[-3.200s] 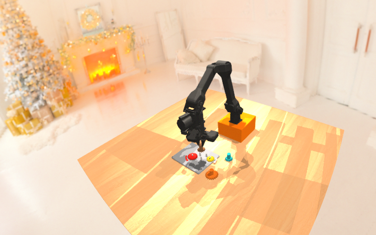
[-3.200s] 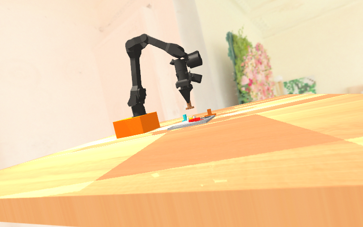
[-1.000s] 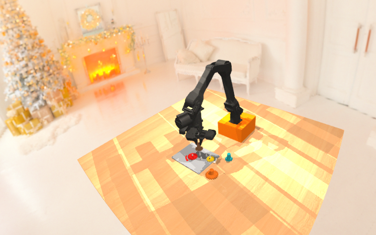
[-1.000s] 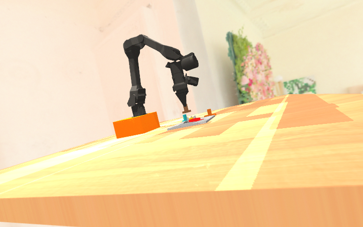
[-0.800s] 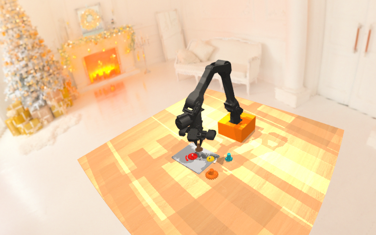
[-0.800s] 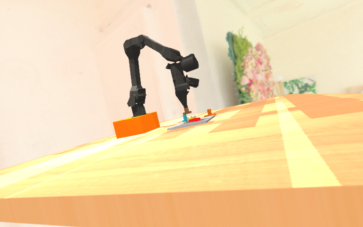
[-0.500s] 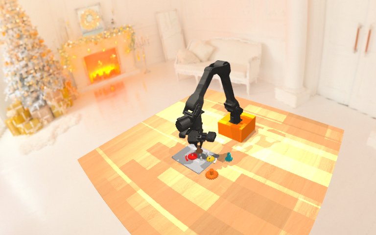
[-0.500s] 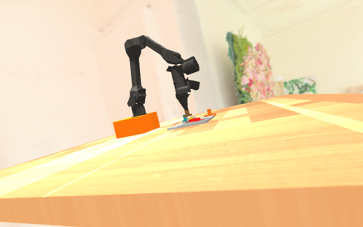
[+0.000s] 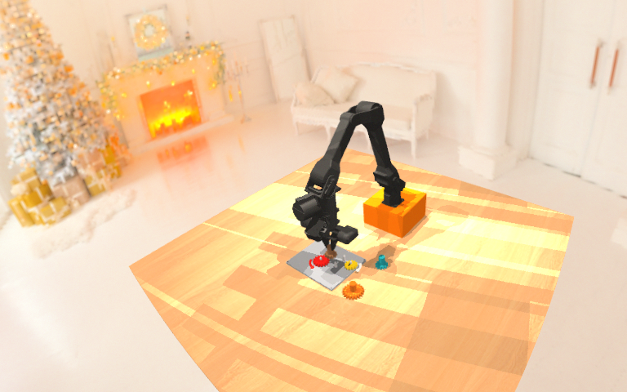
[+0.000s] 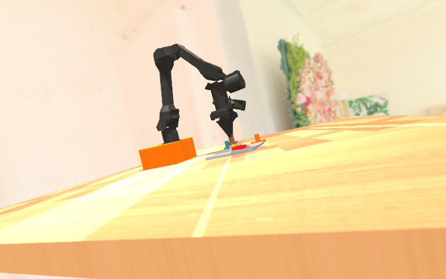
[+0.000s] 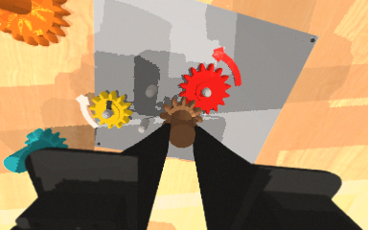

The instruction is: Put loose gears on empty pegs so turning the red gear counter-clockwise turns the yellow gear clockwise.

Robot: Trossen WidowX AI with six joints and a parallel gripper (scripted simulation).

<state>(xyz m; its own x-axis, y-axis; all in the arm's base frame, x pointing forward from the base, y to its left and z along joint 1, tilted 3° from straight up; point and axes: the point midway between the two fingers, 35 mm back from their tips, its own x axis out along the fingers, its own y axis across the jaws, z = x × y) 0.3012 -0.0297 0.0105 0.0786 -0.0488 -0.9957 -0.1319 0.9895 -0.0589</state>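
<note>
My gripper is shut on the handle of the brown gear, low over the grey board. The brown gear is beside the red gear, at its rim in the wrist view; whether it sits flat is unclear. The yellow gear is farther left in the wrist view. Two bare pegs show between them, one upper and one lower. Any peg under the brown gear is hidden.
The teal gear stands on the table beside the board, near the yellow gear. The large orange gear stands off another side. The orange base block carries the arm.
</note>
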